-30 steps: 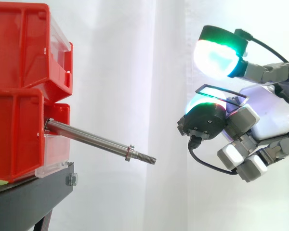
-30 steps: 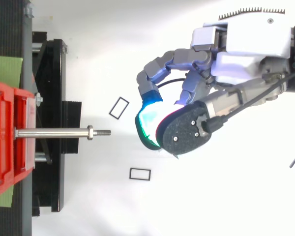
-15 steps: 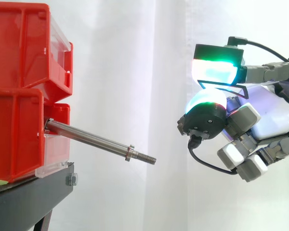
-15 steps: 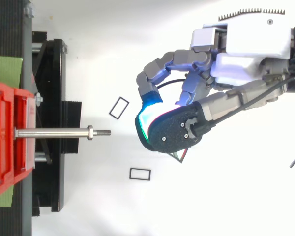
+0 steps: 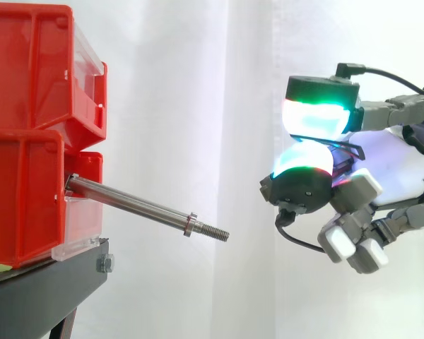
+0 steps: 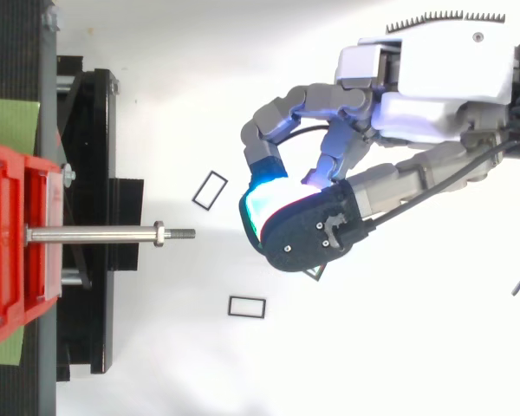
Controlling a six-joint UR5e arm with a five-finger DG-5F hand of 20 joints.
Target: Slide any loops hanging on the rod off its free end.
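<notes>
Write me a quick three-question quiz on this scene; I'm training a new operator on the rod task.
1. True or false: a loop hangs on the rod.
2. What does the hand pinch between its fingers? A) a thin black loop B) a steel nut C) nothing
3. Count, from the top view: how many loose loops lie on the white surface?

Key: 1 false; 2 A; 3 two.
</notes>
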